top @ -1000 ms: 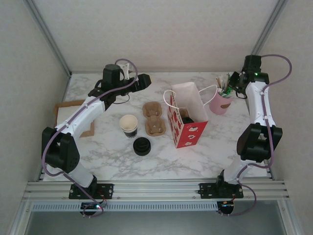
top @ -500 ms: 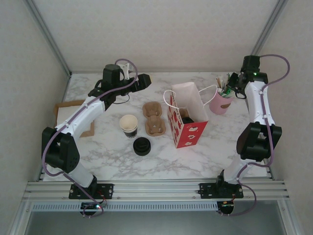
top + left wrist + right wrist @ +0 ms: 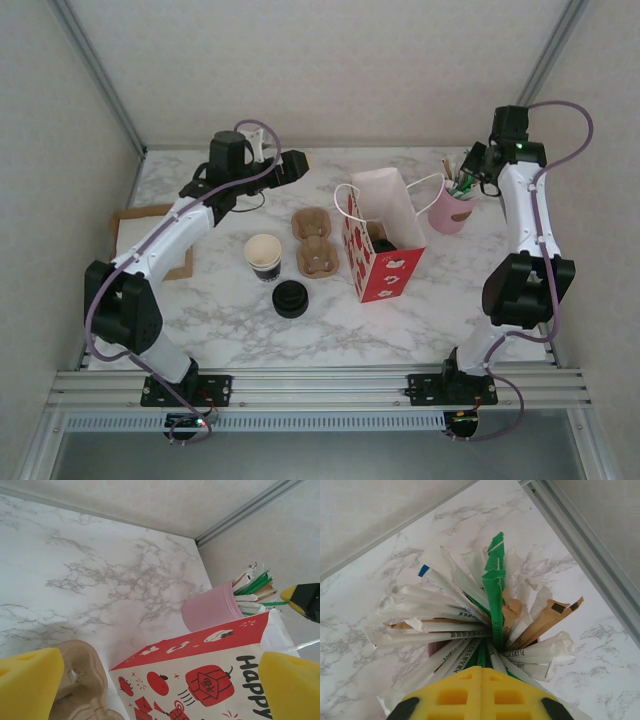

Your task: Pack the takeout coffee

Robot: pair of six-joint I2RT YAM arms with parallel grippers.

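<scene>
One takeout coffee (image 3: 380,240), we judge, sits inside the red bag (image 3: 388,272); left gripper (image 3: 297,163) gapes, right gripper (image 3: 481,682) pressed closed over wrapped straws (image 3: 492,605).

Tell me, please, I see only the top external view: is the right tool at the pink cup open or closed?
Observer: Closed. In the right wrist view the right tool has its yellow pads pressed together, no gap.
Operator: Does it hold a packet?
Observer: I cannot tell. A green wrapped stick runs down to the pad tips, among white and brown ones.
Operator: And the left tool?
Observer: The left wrist view shows the left tool wide open, facing the printed side of the red bag.
</scene>
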